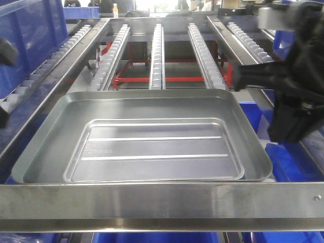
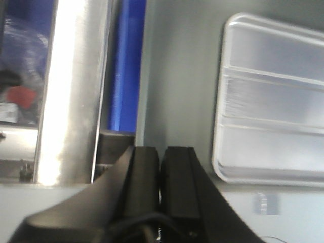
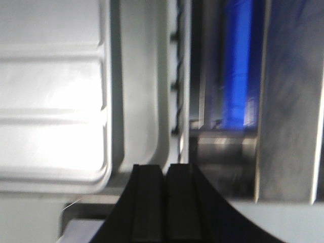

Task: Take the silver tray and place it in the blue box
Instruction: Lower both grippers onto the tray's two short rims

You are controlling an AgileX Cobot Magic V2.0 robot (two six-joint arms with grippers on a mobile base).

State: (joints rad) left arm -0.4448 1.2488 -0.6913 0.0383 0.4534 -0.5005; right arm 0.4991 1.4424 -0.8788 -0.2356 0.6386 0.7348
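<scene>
silver tray | long axis laid across front view | seen upper right of left gripper, upper left of right gripper | both clenched, empty | nearer arm undetermined

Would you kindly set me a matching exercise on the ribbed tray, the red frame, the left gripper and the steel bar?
1 ribbed tray
2 red frame
3 left gripper
4 steel bar

A shut
B below the roller rails
C across the front, nearer the camera than both trays
D lying inside the wider tray

Pairs: 1-D, 2-B, 3-A, 4-C.
</scene>
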